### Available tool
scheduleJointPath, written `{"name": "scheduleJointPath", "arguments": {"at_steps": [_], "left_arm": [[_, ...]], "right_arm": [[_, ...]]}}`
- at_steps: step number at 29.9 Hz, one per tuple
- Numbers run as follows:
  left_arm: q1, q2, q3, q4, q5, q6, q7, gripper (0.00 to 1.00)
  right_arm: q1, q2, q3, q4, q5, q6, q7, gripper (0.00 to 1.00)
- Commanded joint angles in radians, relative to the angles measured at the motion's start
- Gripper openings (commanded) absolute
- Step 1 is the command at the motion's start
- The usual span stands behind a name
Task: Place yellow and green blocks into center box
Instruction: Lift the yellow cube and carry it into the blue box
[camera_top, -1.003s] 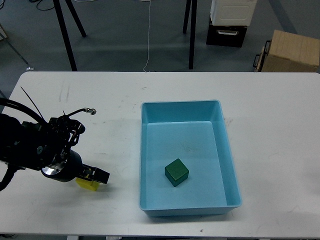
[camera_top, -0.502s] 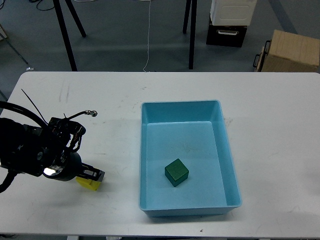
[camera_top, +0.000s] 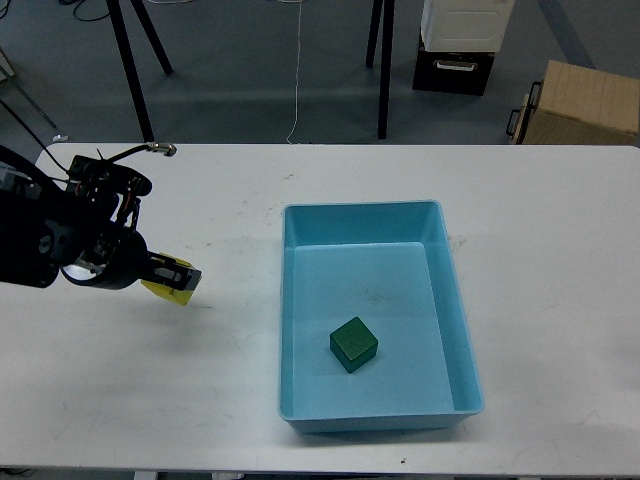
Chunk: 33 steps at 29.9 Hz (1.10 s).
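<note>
A light blue box (camera_top: 300, 225) sits in the middle of the white table (camera_top: 560, 260). A green block (camera_top: 353, 344) lies inside it, toward the front. My left gripper (camera_top: 176, 279) is shut on a yellow block (camera_top: 165, 291) and holds it above the table, well left of the box. My right gripper is out of view.
Beyond the table's far edge stand black stand legs (camera_top: 131, 70), a black and white case (camera_top: 457, 45) and a wooden cabinet (camera_top: 578, 103) on the floor. A thin cable (camera_top: 296, 70) runs down the floor.
My left gripper closed on the yellow block near the table's front left, then lifted it up and away from the front edge. The green block and the box have not moved.
</note>
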Motion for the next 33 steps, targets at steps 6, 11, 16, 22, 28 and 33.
{"name": "scheduleJointPath", "arguments": {"at_steps": [6, 11, 16, 22, 28, 33], "left_arm": [[-0.066, -0.225, -0.186, 0.025, -0.117, -0.085, -0.016, 0.00], [-0.019, -0.248, -0.209, 0.086, -0.141, -0.083, -0.034, 0.00], [0.060, -0.248, -0.214, 0.131, -0.141, -0.085, -0.061, 0.03], [0.083, -0.248, -0.240, 0.112, -0.148, -0.072, -0.111, 0.05], [0.102, -0.248, -0.272, 0.146, -0.163, -0.079, -0.123, 0.08], [0.184, -0.248, -0.251, 0.214, -0.161, -0.069, -0.121, 0.08]], "right_arm": [[-0.020, -0.002, 0.010, -0.003, -0.001, 0.000, 0.001, 1.00], [-0.020, -0.002, 0.010, -0.005, 0.000, 0.000, 0.002, 1.00], [-0.018, -0.002, 0.008, -0.005, -0.001, 0.000, 0.001, 1.00], [-0.018, -0.002, 0.007, -0.005, -0.001, 0.000, 0.000, 1.00], [-0.020, -0.004, 0.008, -0.006, -0.001, 0.000, 0.000, 1.00], [-0.020, -0.004, 0.002, -0.006, -0.001, 0.000, 0.000, 1.00]]}}
